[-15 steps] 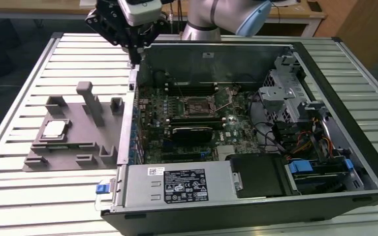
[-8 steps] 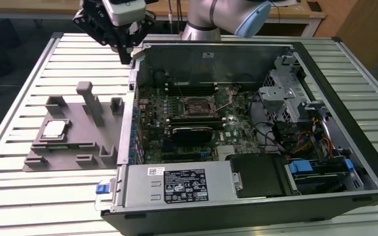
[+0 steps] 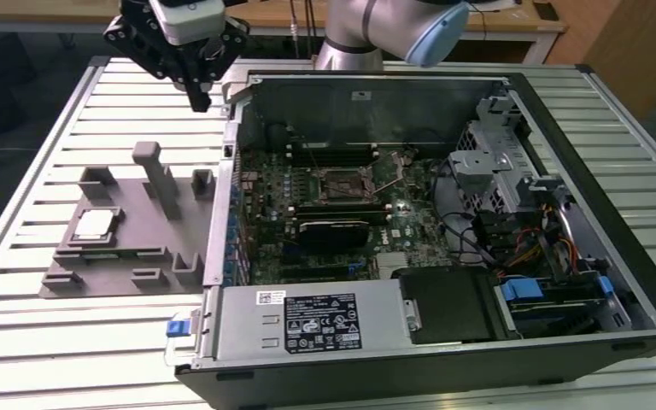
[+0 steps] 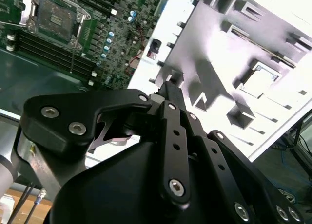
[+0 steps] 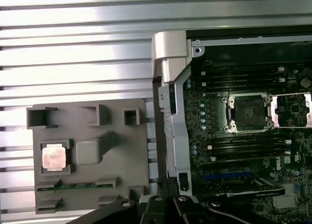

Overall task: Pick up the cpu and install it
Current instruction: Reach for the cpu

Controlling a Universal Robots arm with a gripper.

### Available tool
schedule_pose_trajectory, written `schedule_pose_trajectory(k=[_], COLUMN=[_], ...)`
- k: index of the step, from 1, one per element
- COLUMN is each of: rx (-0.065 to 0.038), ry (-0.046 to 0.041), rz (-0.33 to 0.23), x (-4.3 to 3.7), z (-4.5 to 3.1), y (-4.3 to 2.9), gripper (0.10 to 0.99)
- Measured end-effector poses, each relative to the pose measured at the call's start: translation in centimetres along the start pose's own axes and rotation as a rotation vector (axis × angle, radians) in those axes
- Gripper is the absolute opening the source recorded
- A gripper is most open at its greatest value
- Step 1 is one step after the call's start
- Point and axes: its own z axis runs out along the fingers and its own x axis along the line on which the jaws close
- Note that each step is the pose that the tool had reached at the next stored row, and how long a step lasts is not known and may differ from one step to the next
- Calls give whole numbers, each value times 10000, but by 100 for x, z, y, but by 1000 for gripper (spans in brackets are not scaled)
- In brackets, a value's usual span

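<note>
Resting flat in a square pocket of the grey fixture [image 3: 146, 231], the cpu [image 3: 95, 224] shows its pale top, untouched, on the fixture's side away from the open computer case [image 3: 362, 81]. Beyond the fixture's far edge the claw [image 3: 199, 102] hangs above the slatted counter [image 3: 32, 342], pointing straight down. Its fingers are drawn narrow together and hold nothing, well apart from the cpu. Further back from the fixture, the silver arm [image 3: 351, 34] stands upright beside a blue-capped joint.
</note>
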Motion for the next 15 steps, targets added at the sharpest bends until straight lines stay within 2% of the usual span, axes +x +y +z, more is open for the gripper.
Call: schedule_pose_trajectory(k=[7,15], rx=[-3,-37], ry=[0,3], rz=[4,4], x=[153,283], z=[-4,-6], y=[-11,-22], gripper=[106,106])
